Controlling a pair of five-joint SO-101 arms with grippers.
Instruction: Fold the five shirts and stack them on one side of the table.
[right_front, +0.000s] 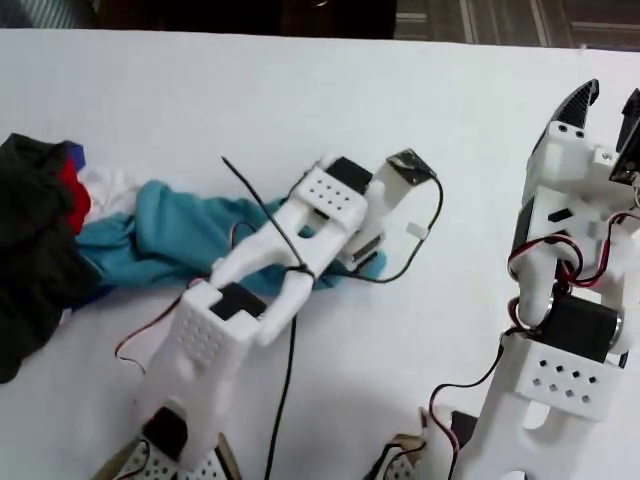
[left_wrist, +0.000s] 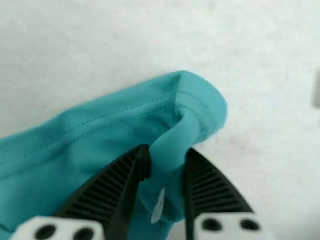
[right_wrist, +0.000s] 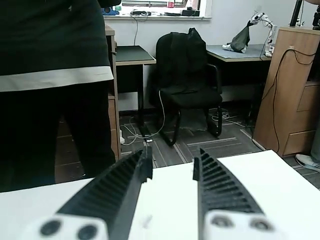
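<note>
The teal shirt (right_front: 165, 235) is lying crumpled on the table (right_front: 300, 90), its long axis running from the dark pile of shirts (right_front: 30, 240) toward the middle. The left gripper (left_wrist: 167, 160) is pinching a raised fold at its right end. The right gripper (right_wrist: 172, 160) is hanging well apart, fingers spread, holding nothing.

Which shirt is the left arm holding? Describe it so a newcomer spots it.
On the table, find the clothes heap at the high view's left edge. The teal shirt stretches from it toward the middle, a fold pinched in the left end effector; its neighbours are black, red and white.
</note>
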